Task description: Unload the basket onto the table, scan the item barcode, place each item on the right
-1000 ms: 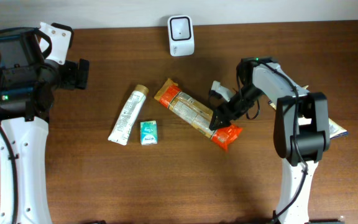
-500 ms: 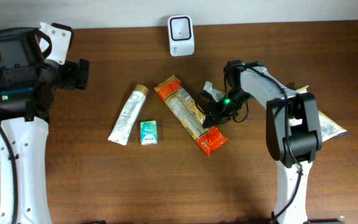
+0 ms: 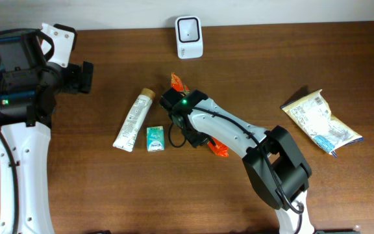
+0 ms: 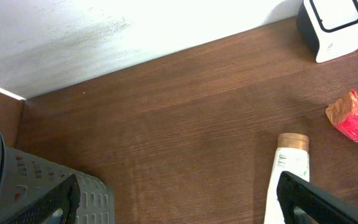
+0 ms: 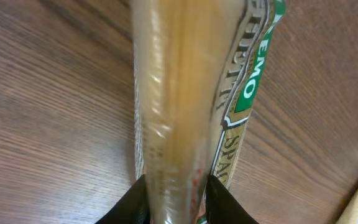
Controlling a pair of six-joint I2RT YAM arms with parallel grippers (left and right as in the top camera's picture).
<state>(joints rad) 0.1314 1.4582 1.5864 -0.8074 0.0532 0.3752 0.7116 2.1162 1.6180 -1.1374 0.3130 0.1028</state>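
R claw [image 5: 178,200]: clamped on spaghetti pack [image 5: 185,99], a finger each side; arm reaches across to mid-bench
Spaghetti pack: mid-bench [image 3: 109,195], near side of scanner [image 3: 189,37]; right of tube [image 3: 134,120] & green box [image 3: 155,138]; orange ends show past the arm
L claw [image 4: 179,208]: fingers wide apart, nothing between; far left
Snack bag [image 3: 320,121]: far right, well apart
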